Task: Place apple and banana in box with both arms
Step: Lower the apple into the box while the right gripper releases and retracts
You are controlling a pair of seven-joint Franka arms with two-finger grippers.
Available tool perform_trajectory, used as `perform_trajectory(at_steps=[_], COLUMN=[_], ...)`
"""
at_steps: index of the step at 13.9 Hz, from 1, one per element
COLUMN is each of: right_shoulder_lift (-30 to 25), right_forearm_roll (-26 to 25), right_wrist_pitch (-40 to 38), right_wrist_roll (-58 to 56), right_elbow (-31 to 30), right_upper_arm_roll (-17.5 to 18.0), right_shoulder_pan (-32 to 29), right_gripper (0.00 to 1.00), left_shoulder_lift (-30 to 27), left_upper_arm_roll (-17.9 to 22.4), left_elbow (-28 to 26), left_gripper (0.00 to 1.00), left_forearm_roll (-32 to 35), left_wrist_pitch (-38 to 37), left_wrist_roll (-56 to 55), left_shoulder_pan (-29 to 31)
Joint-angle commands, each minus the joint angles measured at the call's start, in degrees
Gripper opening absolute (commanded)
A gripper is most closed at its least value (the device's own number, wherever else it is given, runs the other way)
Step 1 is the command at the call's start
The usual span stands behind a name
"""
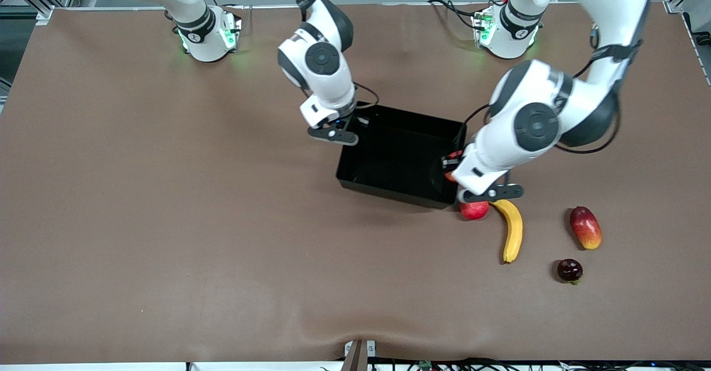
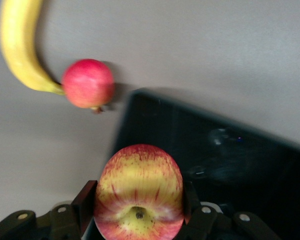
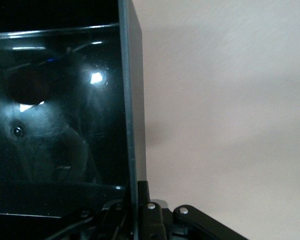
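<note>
My left gripper (image 2: 139, 212) is shut on the apple (image 2: 140, 180), red with yellow streaks, and holds it over the box corner toward the left arm's end; in the front view only a red sliver of the apple (image 1: 450, 166) shows under the left gripper (image 1: 456, 175). The glossy black box (image 1: 389, 191) sits mid-table and also shows in the left wrist view (image 2: 230, 150). My right gripper (image 1: 335, 134) is shut on the box's end wall (image 3: 132, 100), with a finger on each side. The banana (image 1: 514, 230) lies on the table just nearer the front camera than the box, and shows in the left wrist view (image 2: 15, 50).
A uniformly red pomegranate (image 1: 474, 210) lies against the banana's stem end beside the box corner, also in the left wrist view (image 2: 88, 83). A red-yellow mango (image 1: 585, 227) and a small dark fruit (image 1: 570, 270) lie toward the left arm's end.
</note>
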Motion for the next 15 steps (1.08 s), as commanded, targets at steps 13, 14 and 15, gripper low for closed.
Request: perform_trajectory(at_steps=[13, 14, 15], right_shoulder_lift=[-10.7, -12.0, -13.5], right_forearm_roll=[0.4, 0.4, 0.4], right_wrist_pitch=[-16.1, -18.3, -20.2], right_wrist_roll=[-16.6, -19.6, -23.3], right_elbow=[1.2, 1.3, 1.2], right_upper_arm_roll=[-1.9, -1.9, -1.9], right_shoulder_pan=[-12.2, -14.5, -17.3], right_gripper=[1.0, 1.0, 1.0], left_shoulder_lift=[0.6, 0.6, 0.7], left_upper_arm_roll=[-0.2, -0.2, -0.2], left_elbow=[-17.6, -19.0, -20.6], left_gripper=[0.0, 0.0, 0.0], left_forearm_roll=[4.6, 4.6, 4.6], left_wrist_pitch=[13.8, 16.3, 19.1], left_wrist_roll=[-14.0, -14.3, -14.6], left_shoulder_pan=[-2.4, -2.4, -2.6])
